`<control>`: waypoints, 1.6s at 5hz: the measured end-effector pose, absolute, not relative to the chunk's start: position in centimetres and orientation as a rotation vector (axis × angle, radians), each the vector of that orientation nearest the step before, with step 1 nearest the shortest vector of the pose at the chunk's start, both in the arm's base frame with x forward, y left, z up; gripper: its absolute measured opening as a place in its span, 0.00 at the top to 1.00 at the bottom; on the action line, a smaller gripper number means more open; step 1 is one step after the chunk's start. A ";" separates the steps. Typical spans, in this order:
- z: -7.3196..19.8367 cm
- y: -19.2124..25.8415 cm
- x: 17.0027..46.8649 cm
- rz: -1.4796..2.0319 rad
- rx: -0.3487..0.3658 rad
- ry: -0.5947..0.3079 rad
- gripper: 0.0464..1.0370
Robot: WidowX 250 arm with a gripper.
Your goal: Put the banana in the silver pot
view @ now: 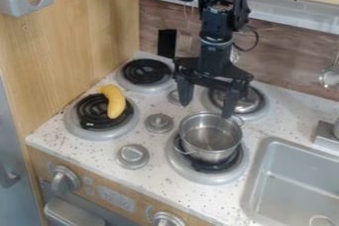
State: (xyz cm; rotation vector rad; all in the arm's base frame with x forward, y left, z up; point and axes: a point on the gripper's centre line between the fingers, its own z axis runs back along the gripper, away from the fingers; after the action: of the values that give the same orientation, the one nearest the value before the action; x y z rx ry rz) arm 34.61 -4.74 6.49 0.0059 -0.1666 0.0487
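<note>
Yellow banana lies on the black coil of the front-left burner, toward the left edge of the white speckled counter. Curved piece, resting over the coil's back and right part; one end points to the counter's back edge, the other ends on the coil. Well apart from the gripper.

Silver pot: upright, on the front-right burner, between the stove knobs and the sink. Open top, bare metal bottom visible inside; a small loop handle on each side.

Gripper: black, hanging from the arm that comes in over the counter's back edge. Fingers spread wide, pointing down, nothing held between them. Position is by the back side of the pot; one fingertip shows right at the rim, contact impossible to tell.

Back-left burner: black coil, bare. Back-right burner: a shiny round metal piece on it, partly behind the gripper. Grey knobs stand on the counter between the left and right burners. Sink is grey, set into the counter's right part, near the front edge.
</note>
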 end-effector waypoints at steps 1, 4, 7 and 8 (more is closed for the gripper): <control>5.4 -4.7 34.2 0.051 0.012 -0.132 0.04; 6.1 2.5 35.3 0.323 0.058 -0.157 0.04; 2.6 12.9 37.7 0.648 0.019 -0.167 0.04; -0.3 14.1 38.8 0.657 -0.005 -0.119 0.04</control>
State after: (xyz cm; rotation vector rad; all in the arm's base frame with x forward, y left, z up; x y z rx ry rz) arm 38.85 14.12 -0.28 -0.0046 -0.1189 0.6565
